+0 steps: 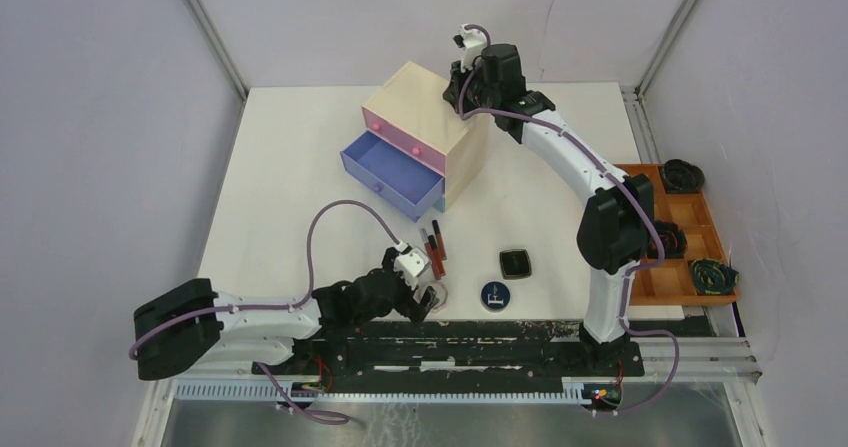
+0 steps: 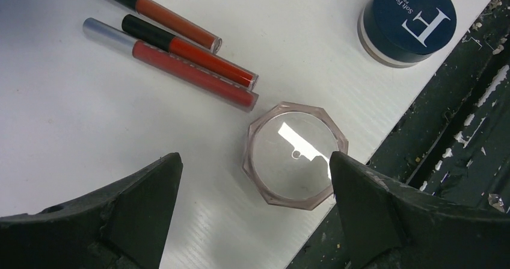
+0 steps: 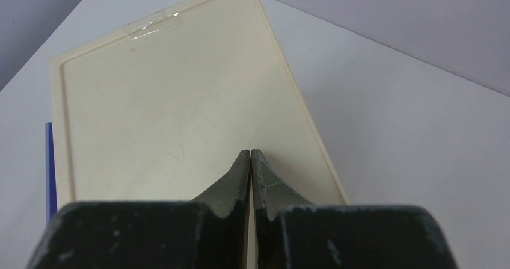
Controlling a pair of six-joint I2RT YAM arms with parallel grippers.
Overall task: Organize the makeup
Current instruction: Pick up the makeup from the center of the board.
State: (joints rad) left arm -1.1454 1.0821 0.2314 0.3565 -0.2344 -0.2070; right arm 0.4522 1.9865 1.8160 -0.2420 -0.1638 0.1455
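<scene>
A white desk [image 1: 280, 187] seen from above, with two robot arms. The left pincer [image 2: 254, 159] hangs low over the near edge of the desk, its two dark fingers [image 2: 138, 209] spread wide apart and holding nothing. A pale eight-sided jar [image 2: 294, 154] with a clear lid sits on the desk between those fingers, close against the one on the right of the wrist view; whether they touch cannot be told. Just beyond the jar lie three slim red tubes [image 2: 180, 58] side by side. A round dark-blue compact [image 2: 412, 19] sits near the jar along the desk edge, and a black square compact [image 1: 516, 263] lies a little beyond it. The right pincer [image 3: 251, 154] is pressed together, empty, above the top of a beige box [image 3: 180, 112] at the far side of the desk. The box's blue drawer [image 1: 390, 172] is pulled out.
</scene>
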